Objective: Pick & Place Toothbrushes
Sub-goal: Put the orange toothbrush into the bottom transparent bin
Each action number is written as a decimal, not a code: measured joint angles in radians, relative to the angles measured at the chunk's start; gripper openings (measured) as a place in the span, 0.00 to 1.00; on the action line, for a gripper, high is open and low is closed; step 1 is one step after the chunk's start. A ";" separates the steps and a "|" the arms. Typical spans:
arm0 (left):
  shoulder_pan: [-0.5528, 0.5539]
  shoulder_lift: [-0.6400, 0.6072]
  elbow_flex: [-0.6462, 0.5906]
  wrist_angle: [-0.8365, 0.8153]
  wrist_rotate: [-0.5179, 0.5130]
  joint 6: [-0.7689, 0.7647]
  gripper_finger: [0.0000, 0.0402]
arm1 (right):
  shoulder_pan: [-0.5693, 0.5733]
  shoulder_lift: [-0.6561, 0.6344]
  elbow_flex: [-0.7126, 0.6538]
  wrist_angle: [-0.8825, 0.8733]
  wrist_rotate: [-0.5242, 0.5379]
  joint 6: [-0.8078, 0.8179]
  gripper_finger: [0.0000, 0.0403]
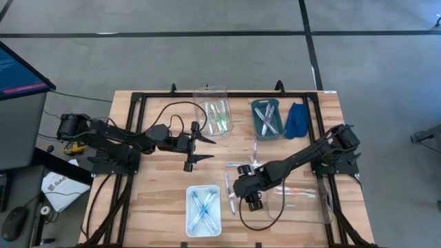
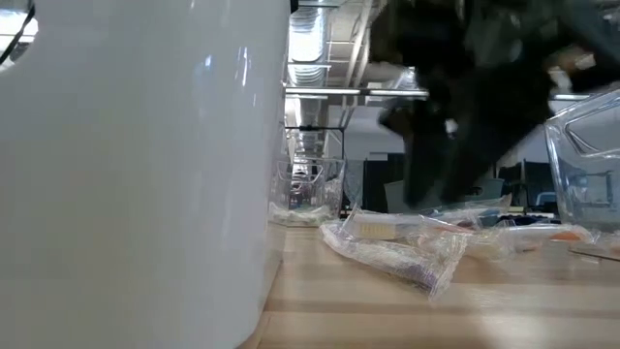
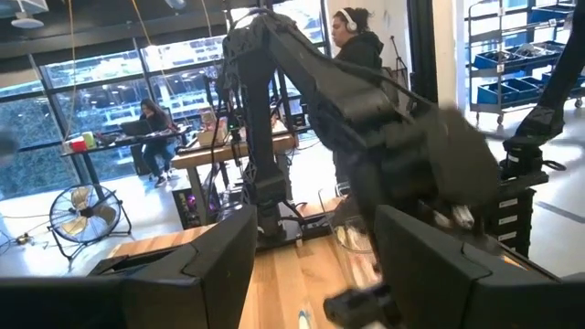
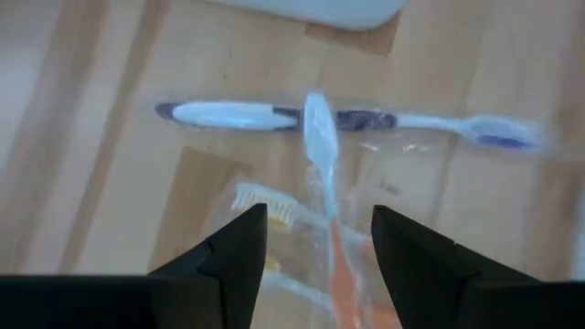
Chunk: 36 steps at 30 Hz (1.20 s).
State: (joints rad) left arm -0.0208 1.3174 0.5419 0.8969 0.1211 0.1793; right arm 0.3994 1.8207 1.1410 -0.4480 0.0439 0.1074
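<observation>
Matt wood table (image 1: 158, 207); toothbrushes (image 4: 347, 119) glossy plastic, crinkly clear wrap.

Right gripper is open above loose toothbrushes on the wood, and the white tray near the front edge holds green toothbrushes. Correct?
Not quite. The high view shows the white tray holding blue toothbrushes; the green ones sit in the clear container. The right gripper is indeed open above loose toothbrushes.

A robotics lab or workshop in an open industrial space: a wooden table (image 1: 165, 207) on a black metal frame stands on grey concrete floor (image 1: 207, 62), with shelving racks of blue bins (image 3: 521, 55), exposed ceiling ducts (image 2: 320, 48), large windows (image 3: 101, 100), a floor fan (image 3: 84, 215) and people at desks (image 3: 157, 123).
</observation>
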 joint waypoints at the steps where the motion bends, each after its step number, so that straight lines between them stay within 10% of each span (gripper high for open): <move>1: 0.000 0.000 0.000 0.000 0.000 -0.004 0.54 | -0.002 0.010 -0.003 -0.008 -0.012 -0.005 0.47; 36: 0.000 0.000 0.000 -0.007 0.000 -0.004 0.54 | -0.073 0.051 0.007 -0.016 -0.099 -0.063 0.26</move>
State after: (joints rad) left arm -0.0208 1.3178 0.5419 0.8902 0.1215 0.1749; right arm 0.3261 1.8717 1.1481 -0.4637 -0.0554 0.0449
